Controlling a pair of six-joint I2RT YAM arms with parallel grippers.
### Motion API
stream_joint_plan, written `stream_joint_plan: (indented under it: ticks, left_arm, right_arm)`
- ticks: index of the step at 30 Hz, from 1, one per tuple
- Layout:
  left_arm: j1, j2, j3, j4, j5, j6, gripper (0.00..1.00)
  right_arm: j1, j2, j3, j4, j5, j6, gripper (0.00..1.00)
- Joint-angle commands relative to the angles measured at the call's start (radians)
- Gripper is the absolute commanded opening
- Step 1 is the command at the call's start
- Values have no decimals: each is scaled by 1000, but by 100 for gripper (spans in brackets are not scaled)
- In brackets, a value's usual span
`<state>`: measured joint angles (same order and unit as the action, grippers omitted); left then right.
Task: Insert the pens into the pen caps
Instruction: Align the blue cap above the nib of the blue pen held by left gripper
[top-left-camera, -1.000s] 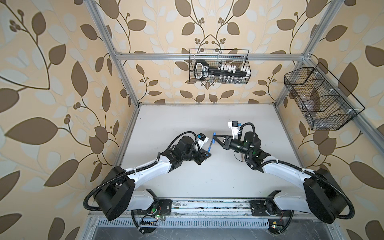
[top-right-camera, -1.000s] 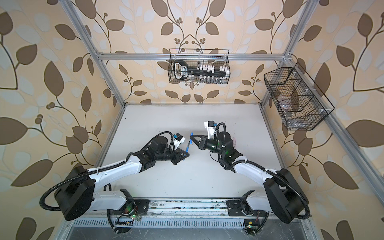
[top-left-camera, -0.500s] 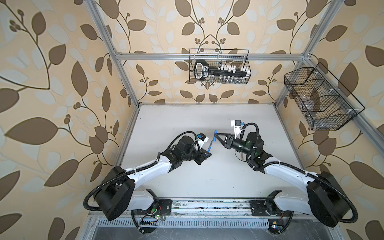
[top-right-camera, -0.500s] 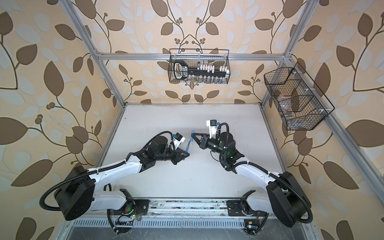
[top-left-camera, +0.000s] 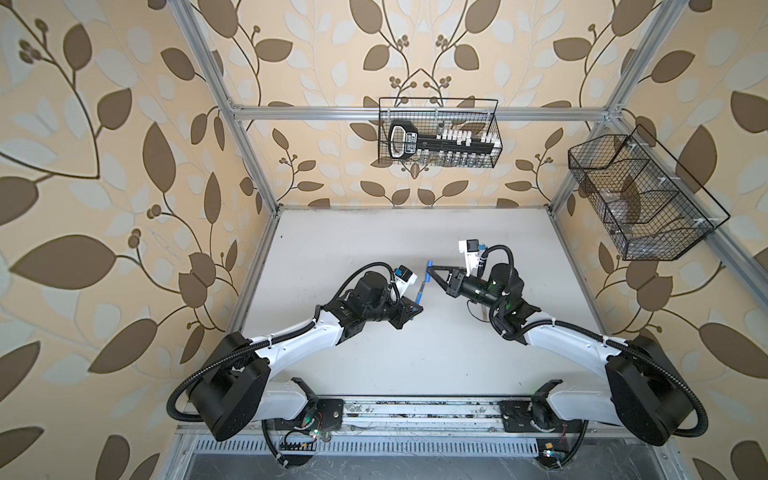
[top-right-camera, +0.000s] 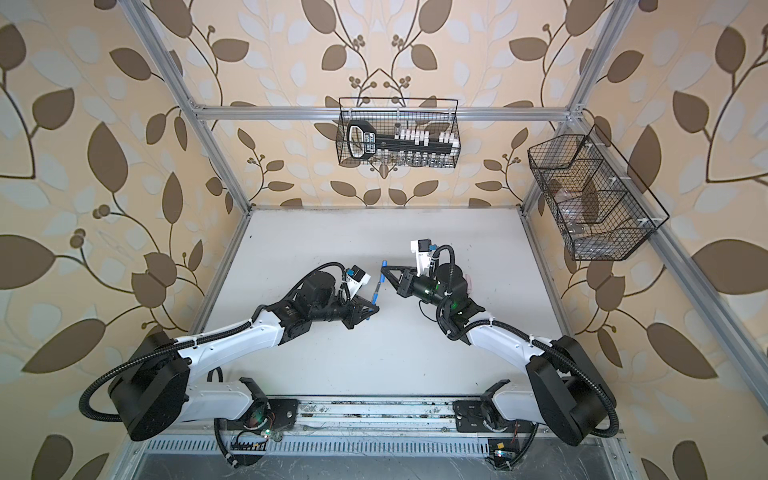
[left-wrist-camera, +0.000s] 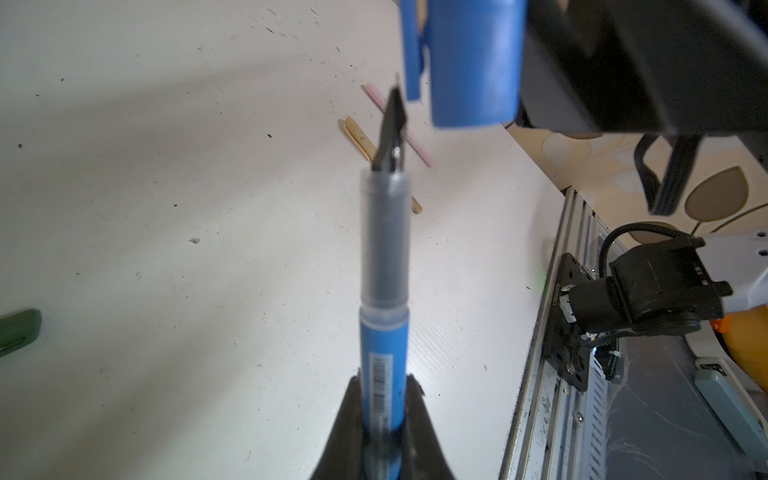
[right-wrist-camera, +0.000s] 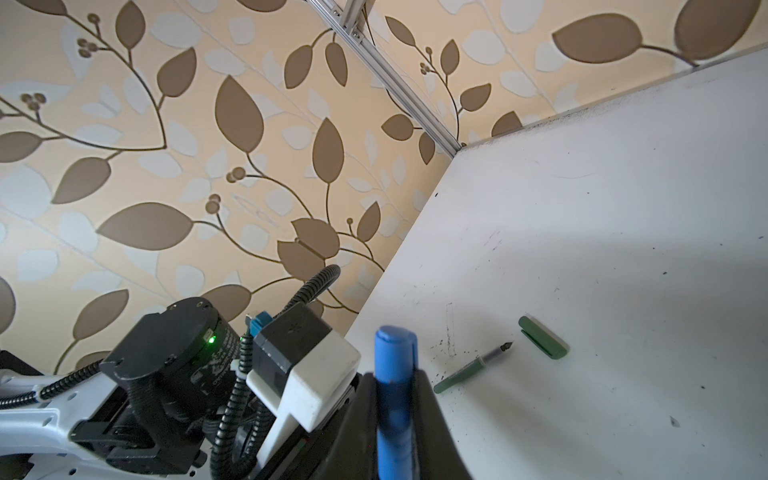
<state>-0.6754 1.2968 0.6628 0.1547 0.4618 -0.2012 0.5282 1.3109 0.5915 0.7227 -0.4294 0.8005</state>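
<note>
Top view: your left end effector (top-left-camera: 417, 309) pinches blue pen (top-left-camera: 421, 293), right end effector (top-left-camera: 432, 271) pinches blue cap (top-left-camera: 429, 263), above mid-bench (top-left-camera: 374, 249). Left wrist: nib beside cap, not inside. Right wrist: green pen (right-wrist-camera: 469, 368), green cap (right-wrist-camera: 542, 336) on bench.

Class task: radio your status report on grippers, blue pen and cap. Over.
Left gripper shut on blue pen. Right gripper shut on blue cap. Pen close to cap, not inserted. Nothing between.

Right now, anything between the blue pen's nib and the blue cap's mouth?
Nothing visible. The left fingers hold the blue pen, the right fingers the blue cap, only air between them. In the left wrist view the nib looks beside the cap's clip, not at its mouth.
</note>
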Motion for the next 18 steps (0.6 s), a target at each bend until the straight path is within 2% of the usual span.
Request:
stream_joint_plan:
  ticks: [1, 18]
  left_arm:
    - [-9, -22, 11, 46, 9, -3, 0]
    - [-8, -28, 8, 49, 11, -4, 0]
  right_arm:
    - [6, 5, 19, 59, 7, 10, 15]
    - [-2, 19, 26, 58, 12, -1, 14]
